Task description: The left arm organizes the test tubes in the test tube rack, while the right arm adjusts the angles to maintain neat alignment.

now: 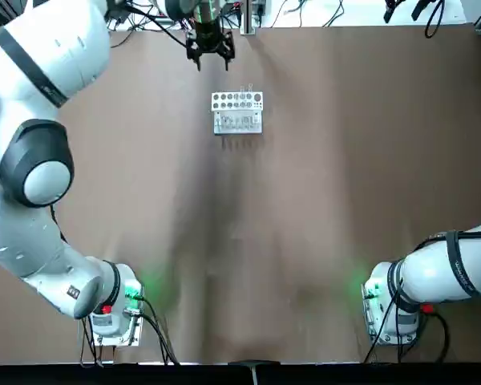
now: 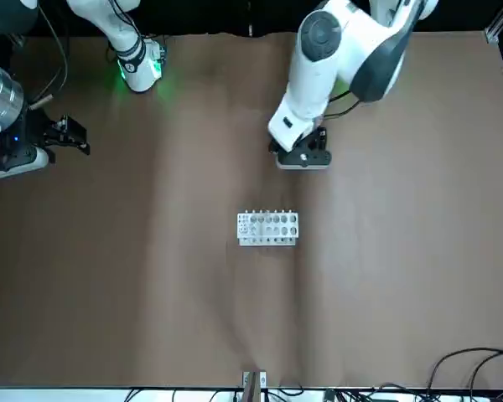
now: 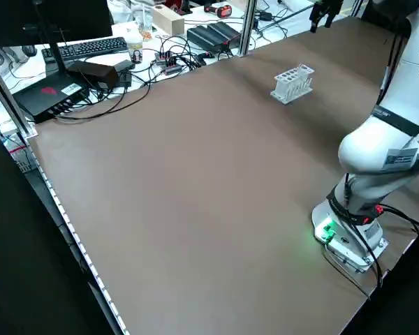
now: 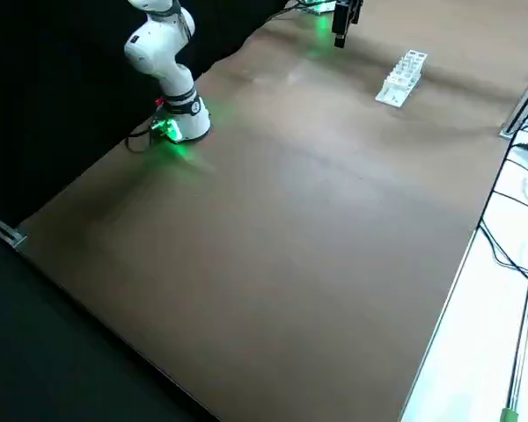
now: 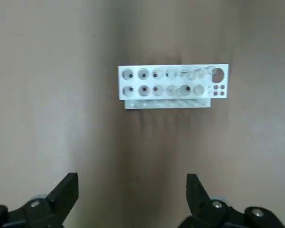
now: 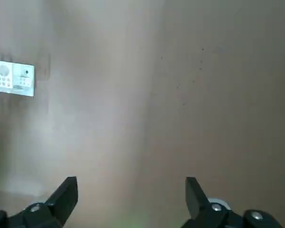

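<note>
The test tube rack (image 5: 173, 82), one small white rectangular block with a stepped lower tier, is standing upright on the brown tabletop (image 1: 305, 200). Its top plate is showing two rows of six small round holes, plus one large hole and four tiny ones at one end. Thin, clear, glass-like test tubes (image 5: 194, 72) are sitting in the rack, glinting faintly; I can't make out exactly how many. Two black two-finger grippers are hanging in the air, both with their fingers spread wide and nothing between them. The left gripper (image 2: 310, 151) is hovering near the rack, above table height; the right gripper (image 2: 80, 138) is hovering well apart, off to the rack's right side.
</note>
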Action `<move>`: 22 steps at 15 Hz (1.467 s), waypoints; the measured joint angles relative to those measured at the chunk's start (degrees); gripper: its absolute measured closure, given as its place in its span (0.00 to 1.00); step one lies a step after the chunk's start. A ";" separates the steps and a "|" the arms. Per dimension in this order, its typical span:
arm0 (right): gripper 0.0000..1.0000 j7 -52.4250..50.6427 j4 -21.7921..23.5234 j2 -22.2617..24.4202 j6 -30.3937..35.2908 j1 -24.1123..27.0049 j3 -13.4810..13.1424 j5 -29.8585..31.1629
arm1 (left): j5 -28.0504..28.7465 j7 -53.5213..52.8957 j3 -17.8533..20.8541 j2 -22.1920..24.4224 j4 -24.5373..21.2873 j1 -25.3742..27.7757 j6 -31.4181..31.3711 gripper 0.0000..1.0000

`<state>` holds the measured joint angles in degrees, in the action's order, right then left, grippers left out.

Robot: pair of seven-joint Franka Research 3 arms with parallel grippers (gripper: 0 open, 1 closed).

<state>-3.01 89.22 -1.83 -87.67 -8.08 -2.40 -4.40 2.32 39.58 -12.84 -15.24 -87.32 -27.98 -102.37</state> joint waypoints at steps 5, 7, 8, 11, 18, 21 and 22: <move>0.00 0.00 0.00 0.00 0.01 0.00 0.00 0.00 | 0.00 5.37 0.11 -4.03 1.22 -3.28 -4.16 0.00; 0.00 0.00 0.00 0.00 0.01 0.00 0.00 0.00 | 0.00 7.27 0.19 -5.51 1.58 -4.66 -5.10 0.00; 0.00 0.00 0.00 0.00 0.01 0.00 0.00 0.00 | 0.00 8.27 0.23 -5.95 1.86 -5.18 -5.18 0.00; 0.00 0.00 0.00 0.00 0.01 0.00 0.01 0.00 | 0.00 11.40 0.27 -7.62 3.12 -6.76 -5.35 0.00; 0.00 0.00 0.00 0.00 0.01 0.00 0.01 0.00 | 0.00 15.56 0.68 -11.66 3.74 -9.24 -10.21 0.00; 0.00 0.00 0.00 0.00 0.01 0.00 0.01 0.00 | 0.02 14.74 2.78 -12.98 4.01 -9.62 -11.06 0.00; 0.00 0.00 0.00 0.00 0.01 0.00 0.01 0.00 | 0.02 13.53 3.60 -13.22 4.09 -9.57 -11.12 0.00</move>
<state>-3.01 89.22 -1.83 -87.66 -8.08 -2.39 -4.40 2.34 53.11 -9.24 -28.45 -83.22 -37.56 -113.49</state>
